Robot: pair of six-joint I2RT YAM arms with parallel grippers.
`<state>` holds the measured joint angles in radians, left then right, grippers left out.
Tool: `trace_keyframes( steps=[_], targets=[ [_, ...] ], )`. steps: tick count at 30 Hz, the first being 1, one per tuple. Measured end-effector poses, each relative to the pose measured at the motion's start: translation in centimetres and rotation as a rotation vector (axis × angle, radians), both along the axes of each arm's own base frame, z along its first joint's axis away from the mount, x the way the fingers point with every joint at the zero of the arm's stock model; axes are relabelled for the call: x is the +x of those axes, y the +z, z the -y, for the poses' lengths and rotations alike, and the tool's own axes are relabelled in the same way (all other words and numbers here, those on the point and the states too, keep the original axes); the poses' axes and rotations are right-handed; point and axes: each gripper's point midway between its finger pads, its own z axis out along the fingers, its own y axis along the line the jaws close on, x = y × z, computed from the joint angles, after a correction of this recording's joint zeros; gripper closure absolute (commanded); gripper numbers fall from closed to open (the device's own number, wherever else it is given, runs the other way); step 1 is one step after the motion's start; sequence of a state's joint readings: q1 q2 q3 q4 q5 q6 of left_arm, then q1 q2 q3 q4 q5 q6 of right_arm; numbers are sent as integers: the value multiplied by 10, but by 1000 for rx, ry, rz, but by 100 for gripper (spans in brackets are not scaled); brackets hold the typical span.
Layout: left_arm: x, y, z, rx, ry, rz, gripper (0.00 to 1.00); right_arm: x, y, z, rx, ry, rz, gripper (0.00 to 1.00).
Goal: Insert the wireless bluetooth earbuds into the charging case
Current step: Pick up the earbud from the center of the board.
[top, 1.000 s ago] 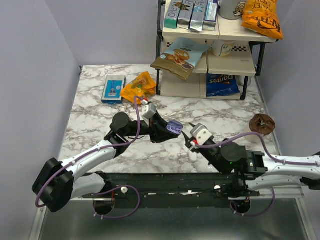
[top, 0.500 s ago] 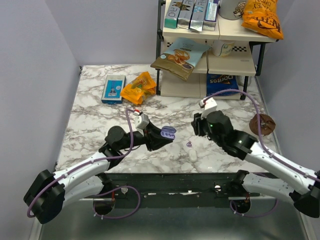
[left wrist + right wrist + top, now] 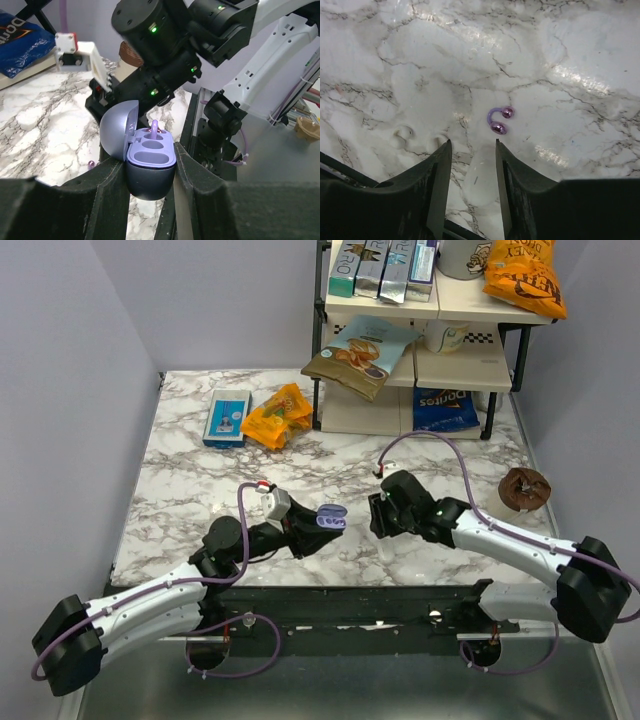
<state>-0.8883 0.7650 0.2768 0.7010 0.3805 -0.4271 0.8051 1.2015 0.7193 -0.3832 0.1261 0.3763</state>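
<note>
The charging case (image 3: pixel 150 180) is a dark-blue puck with a lilac inside, its lid (image 3: pixel 117 131) swung open. My left gripper (image 3: pixel 149 159) is shut on its sides and holds it above the marble; in the top view the case (image 3: pixel 331 517) shows at the left gripper (image 3: pixel 320 522). One lilac earbud (image 3: pixel 154 128) stands in the case's far slot. A second purple earbud (image 3: pixel 499 120) lies on the marble just beyond the tips of my right gripper (image 3: pixel 472 145), which is open and points down at the table. In the top view the right gripper (image 3: pixel 377 518) hides that earbud.
A pale oval piece (image 3: pixel 482 175) lies on the marble between the right fingers, close to the table's front edge (image 3: pixel 386 551). A shelf (image 3: pixel 420 390) with snack bags stands at the back right. A blue box (image 3: pixel 227 417), an orange bag (image 3: pixel 277 415) and a brown disc (image 3: pixel 524 488) lie farther off.
The right arm swung up and back, then came down over the earbud on the marble. The left arm drew back toward the front edge, still gripping the open case.
</note>
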Motion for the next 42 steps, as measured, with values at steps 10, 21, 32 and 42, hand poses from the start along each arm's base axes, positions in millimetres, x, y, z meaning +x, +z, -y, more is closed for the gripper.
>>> trace_keyframes(
  steps=[10, 21, 32, 42],
  targets=[
    [-1, -5, 0, 6, 22, 0, 100, -7, -29, -7, -23, 39, -80, 49],
    [1, -6, 1, 9, 36, -6, 100, 6, -42, 3, -116, -13, -62, 48],
    [1, -9, 1, 16, 40, -9, 100, 8, -56, 4, -159, -20, -89, 53],
    [-1, -14, 1, 25, 34, -17, 100, 7, -63, 6, -178, -21, -109, 66]
  ],
)
